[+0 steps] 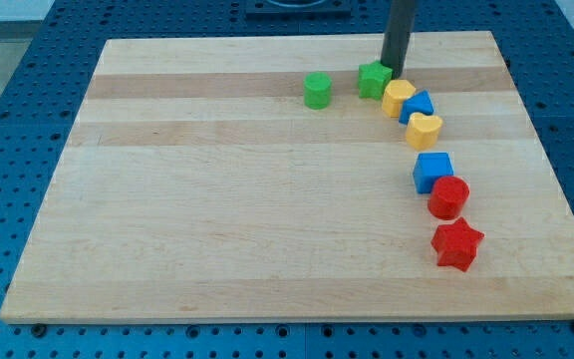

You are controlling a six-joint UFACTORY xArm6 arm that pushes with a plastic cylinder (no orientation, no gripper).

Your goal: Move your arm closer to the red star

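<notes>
A dark, matte rod descends from the view's top, and my tip (pixel 394 72) rests on a pale wooden surface (pixel 217 229) of glued planks with visible grain, itself set on a blue perforated base (pixel 8 110). The end effector is this plain rod alone, with nothing to spread or pinch; its end sits just beside the upper right corner of a green star-like block (pixel 373 80), seemingly touching it. To the view's left of that block, apart from it, stands a green cylinder (pixel 318 90). From the tip a curved line of smooth, plastic-looking blocks runs toward the view's bottom right: a yellow rounded block (pixel 399 98), a blue block (pixel 419 106) of unclear shape pressed against it, a yellow heart-like block (pixel 425 130), a blue cube (pixel 432 171) and a red cylinder-like block (pixel 448 197) touching the cube. The red star (pixel 456 244) ends the line, lying near the surface's lower right corner, well apart from my tip and just below the red cylinder-like block.
</notes>
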